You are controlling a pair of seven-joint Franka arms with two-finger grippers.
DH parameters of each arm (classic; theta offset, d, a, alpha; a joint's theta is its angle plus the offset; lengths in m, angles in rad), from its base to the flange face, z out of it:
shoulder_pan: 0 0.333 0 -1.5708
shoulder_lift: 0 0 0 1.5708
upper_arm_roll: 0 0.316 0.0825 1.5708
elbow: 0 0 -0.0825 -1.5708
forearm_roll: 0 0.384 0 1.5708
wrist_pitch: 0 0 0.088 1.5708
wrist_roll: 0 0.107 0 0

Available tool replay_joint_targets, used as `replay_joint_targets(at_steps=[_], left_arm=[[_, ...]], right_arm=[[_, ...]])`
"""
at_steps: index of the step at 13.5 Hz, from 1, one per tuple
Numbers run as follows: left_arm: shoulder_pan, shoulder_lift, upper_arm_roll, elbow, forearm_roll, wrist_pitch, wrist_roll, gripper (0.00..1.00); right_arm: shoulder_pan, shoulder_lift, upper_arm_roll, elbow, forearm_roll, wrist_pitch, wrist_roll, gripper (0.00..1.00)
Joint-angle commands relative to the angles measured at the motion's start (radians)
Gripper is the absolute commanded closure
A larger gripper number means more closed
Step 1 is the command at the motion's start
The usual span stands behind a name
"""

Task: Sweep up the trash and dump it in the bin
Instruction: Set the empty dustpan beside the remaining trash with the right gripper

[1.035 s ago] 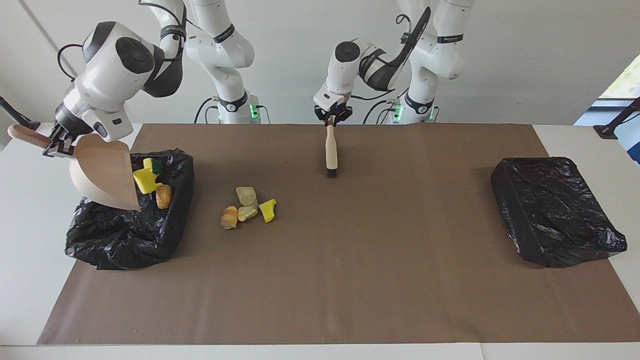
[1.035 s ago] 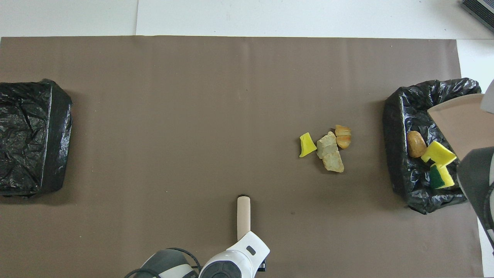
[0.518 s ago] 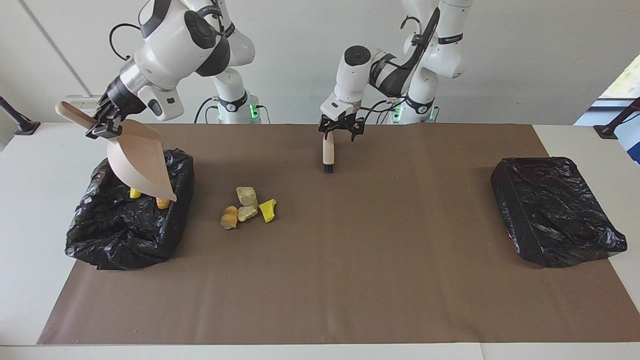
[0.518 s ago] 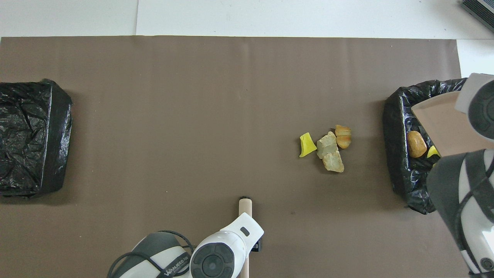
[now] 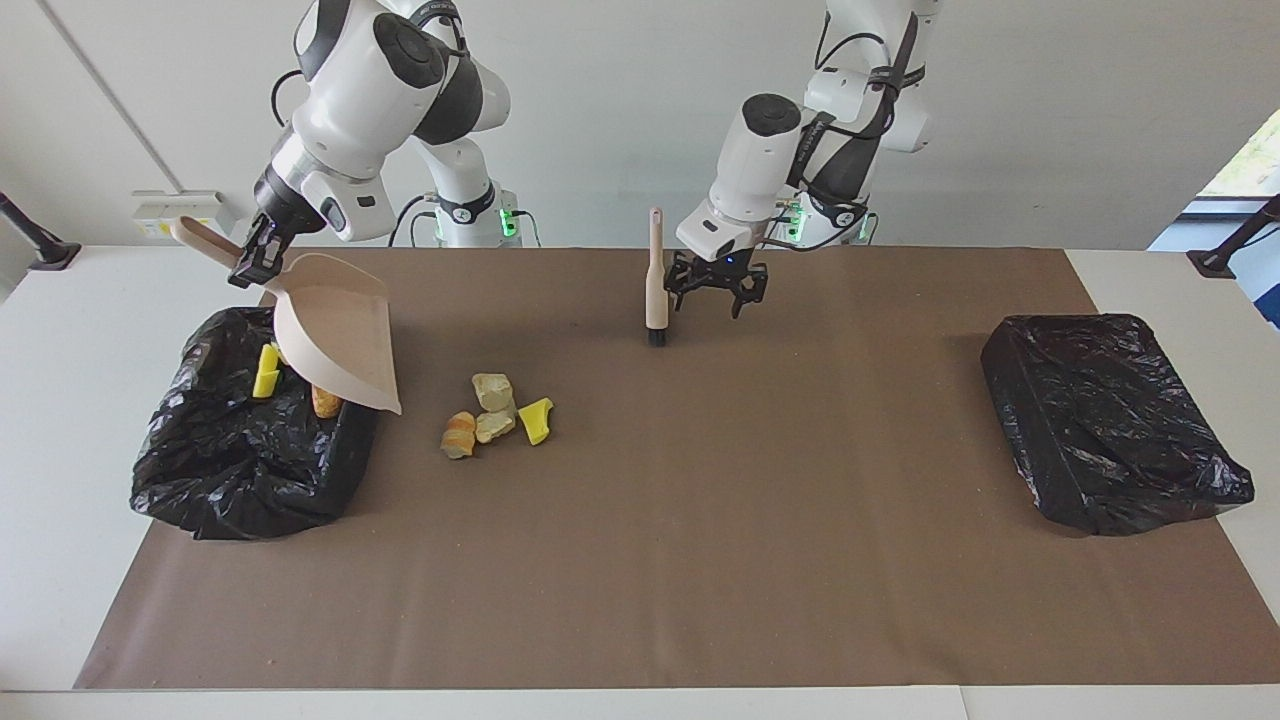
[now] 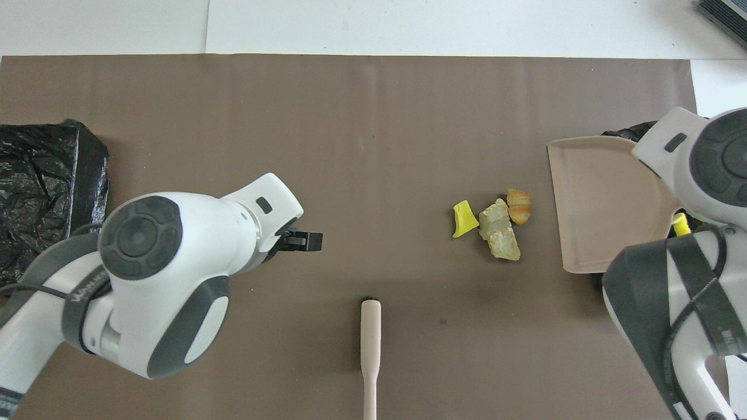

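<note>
Trash lies in two places. Four loose scraps (image 5: 495, 413) (a tan chunk, a second pale chunk, an orange-brown bread-like piece and a bright yellow sponge wedge) sit bunched together on the brown paper table cover (image 5: 700, 560), left of centre in the facing view and right of centre in the overhead view (image 6: 495, 221). More pieces, among them a yellow sponge piece (image 5: 265, 371) and an orange-brown chunk (image 5: 325, 400), rest inside the crumpled black plastic-lined bin (image 5: 240, 460) at the left of the facing view.

The right gripper (image 5: 252, 262), in the upper left of the facing view, is clamped on the handle of the pale pink plastic dustpan (image 5: 335, 335), which hangs tilted, mouth down, over that bin's edge; in the overhead view the pan (image 6: 607, 204) covers most of the bin.

The left gripper (image 5: 718, 292), upper centre in the facing view, hangs with its fingers spread wide and nothing between them, just beside a small wooden-handled brush with black bristles (image 5: 656, 280). The brush lies flat on the cover, apart from the gripper; in the overhead view it shows at bottom centre (image 6: 370, 350).

A second black plastic-lined bin (image 5: 1110, 420) sits at the right of the facing view.
</note>
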Motion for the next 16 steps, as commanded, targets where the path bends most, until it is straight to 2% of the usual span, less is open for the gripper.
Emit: replay_joint_targets(at_steps=[1,4,7,9,13,16], left_arm=[[0.095,0.023,-0.014,0.126,0.028,-0.077,0.097,0.00],[0.173,0.019,-0.012,0.255,0.074,-0.187,0.183,0.00],[0.256,0.020,-0.011,0.413,0.077,-0.330,0.267,0.00],[0.278,0.025,-0.008,0.478,0.074,-0.407,0.271,0.00],[0.310,0.053,-0.002,0.562,0.074,-0.491,0.332,0.00],[0.326,0.057,-0.005,0.587,0.074,-0.577,0.383,0.00]], right_arm=[[0.012,-0.021,0.041,-0.030,0.120,-0.016,0.216,1.00],[0.122,0.021,0.068,-0.040,0.220,-0.014,0.574,1.00],[0.265,0.138,0.068,-0.014,0.298,0.024,0.923,1.00],[0.316,0.198,0.068,0.014,0.391,0.072,1.132,1.00],[0.334,0.366,0.068,0.199,0.526,0.081,1.422,1.00],[0.337,0.472,0.068,0.273,0.558,0.187,1.634,1.00]])
